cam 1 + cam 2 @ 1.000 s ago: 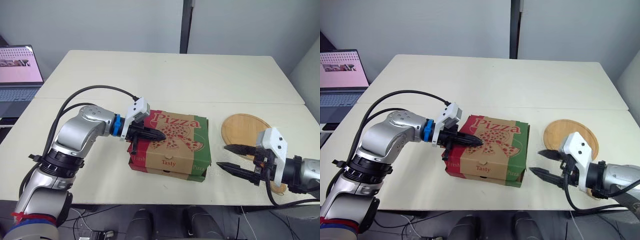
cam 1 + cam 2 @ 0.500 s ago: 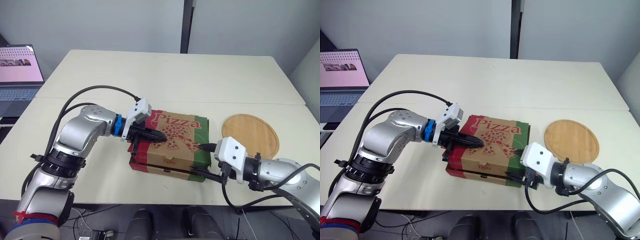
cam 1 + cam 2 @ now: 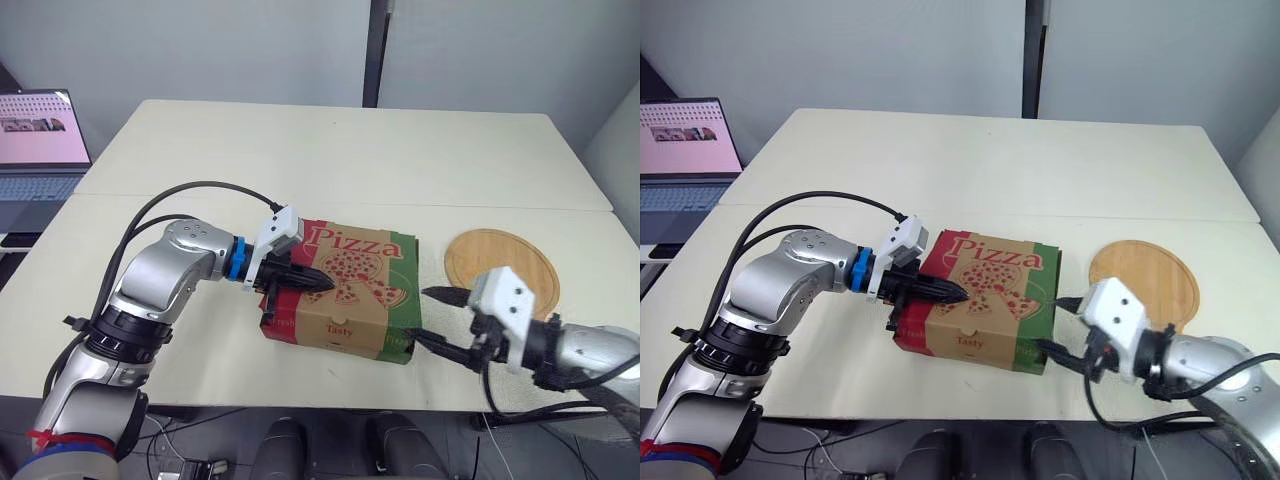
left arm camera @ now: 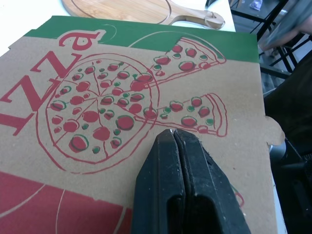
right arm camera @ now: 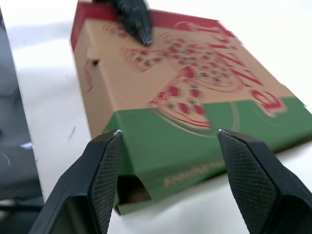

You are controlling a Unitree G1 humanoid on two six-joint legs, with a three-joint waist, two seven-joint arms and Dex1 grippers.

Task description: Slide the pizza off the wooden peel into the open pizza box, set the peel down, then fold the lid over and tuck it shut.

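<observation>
The right gripper (image 3: pixel 420 315) has backed off from the front right corner of the pizza box (image 3: pixel 350 300), jaws spread wide and empty. That corner gapes a little, so the tuck looks unfinished. The left gripper (image 3: pixel 320 282), jaws pressed together on nothing, pins the printed red-and-green lid. The box sits mid-frame on the table (image 3: pixel 300 160), with the wooden peel (image 3: pixel 500 262) at right.

Lid's down on the pizza box (image 3: pixel 345 290), so whatever is inside stays out of sight. The wooden peel (image 3: pixel 500 262) loses its near part behind the right gripper (image 3: pixel 421 315), and the laptop (image 3: pixel 35 140) at far left is sliced by the frame edge. Small print on the box's green side is too blurred to read.
</observation>
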